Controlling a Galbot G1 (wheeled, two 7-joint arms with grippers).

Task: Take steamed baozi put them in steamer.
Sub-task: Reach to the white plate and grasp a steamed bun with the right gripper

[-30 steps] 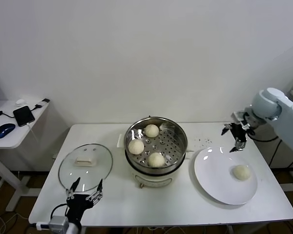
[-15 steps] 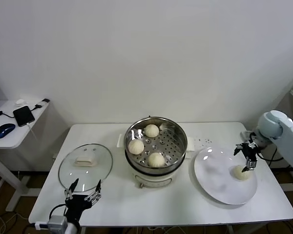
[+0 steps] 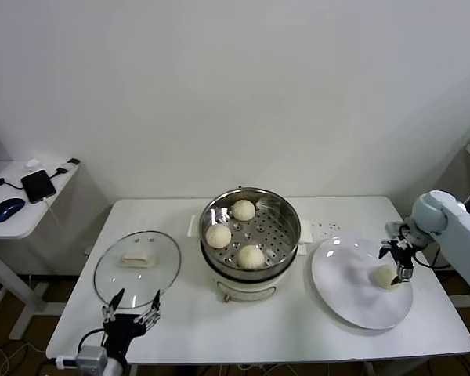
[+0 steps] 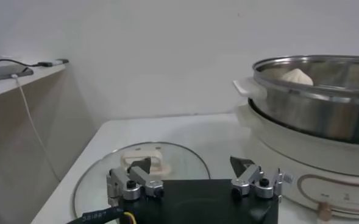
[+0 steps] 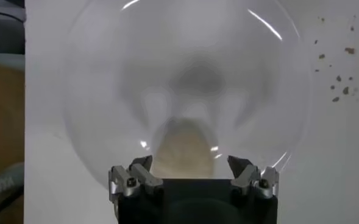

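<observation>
While three baozi already sit on the perforated tray of the steamer (image 3: 251, 233) at the table's middle, the head view shows the fourth, the last baozi (image 3: 385, 276), still lying on the white plate (image 3: 352, 298) at about four o'clock from the pot. The right gripper (image 3: 400, 261) hangs directly over that bun with its fingers spread and nothing held. To do this pick well, I judge it should drop straight down until the fingers bracket the widest part of the dome, then close softly so the dough is not dented. The bun lies toward the plate's three o'clock edge, and the plate itself reaches close to the table's right edge, so a sideways nudge could push it off the plate. Between plate and pot the tabletop is bare, giving a free lane toward ten o'clock, though the lift must clear the steel rim.

From the left wrist view, the left gripper (image 4: 194, 180) waits, fingers apart and empty, above the glass lid (image 4: 167, 159), with the steamer's wall just beyond.

Seen by the right wrist view, the bun shows between the open fingertips, centred in the gap, with bare plate all around it.
</observation>
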